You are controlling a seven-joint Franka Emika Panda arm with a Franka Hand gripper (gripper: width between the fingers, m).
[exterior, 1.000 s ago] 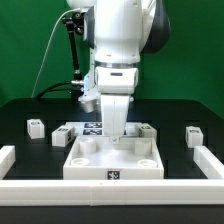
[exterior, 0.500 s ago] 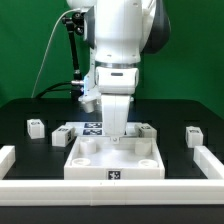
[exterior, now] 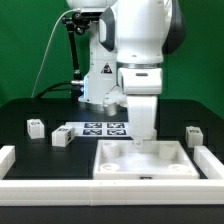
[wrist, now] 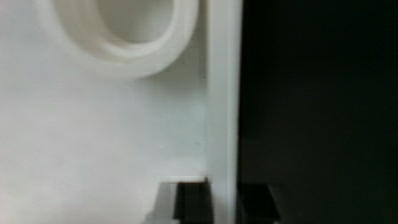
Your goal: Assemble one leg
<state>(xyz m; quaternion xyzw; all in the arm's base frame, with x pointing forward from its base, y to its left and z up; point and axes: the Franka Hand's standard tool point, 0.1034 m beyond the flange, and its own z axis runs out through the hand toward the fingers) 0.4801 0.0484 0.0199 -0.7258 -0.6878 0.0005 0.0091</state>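
Three legs show in the exterior view: small white posts with tags, two at the left (exterior: 37,127) (exterior: 61,137) and one at the right (exterior: 193,135), all lying loose on the black table. My gripper (exterior: 146,136) stands upright over the far wall of the large white tray-like piece (exterior: 140,165), away from every leg. In the wrist view my gripper (wrist: 224,195) has its dark fingers (wrist: 191,203) on either side of the tray's thin wall (wrist: 222,100), closed on it. A round socket (wrist: 125,30) shows in the tray's floor.
The marker board (exterior: 103,127) lies behind the tray at the centre. A low white rail (exterior: 50,190) runs along the front, with side rails at the left (exterior: 8,155) and right (exterior: 212,160). The tray sits close to the right rail.
My arm has moved to the exterior view's right and the tray has slid right with it. The marker board is now uncovered.
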